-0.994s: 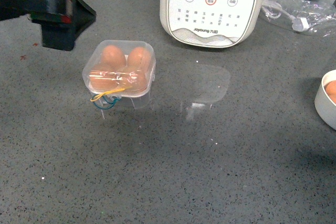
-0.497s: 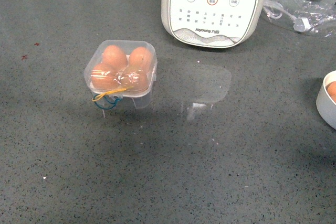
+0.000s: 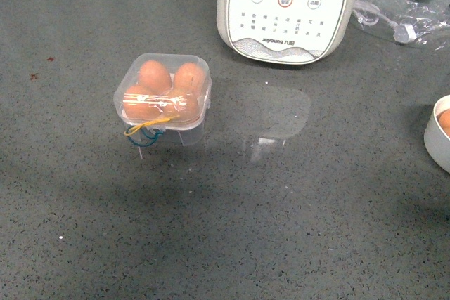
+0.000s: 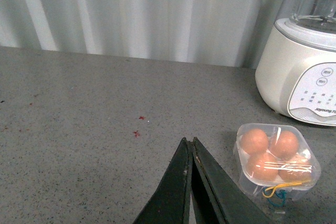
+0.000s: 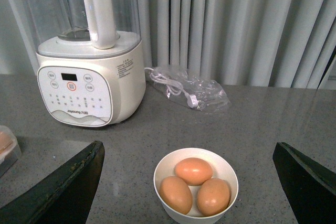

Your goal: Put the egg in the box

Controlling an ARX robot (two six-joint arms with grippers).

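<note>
Box (image 3: 163, 95), clear, four brown eggs (image 3: 153, 75)

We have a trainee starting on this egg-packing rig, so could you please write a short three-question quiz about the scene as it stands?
1. How many eggs lie in the white bowl?
2. True or false: the clear egg box holds four brown eggs.
3. Which gripper has its fingers spread wide: (a) left gripper, (b) right gripper?

Key: 1. three; 2. true; 3. b, since the left fingers are pressed together, holding nothing.
</note>
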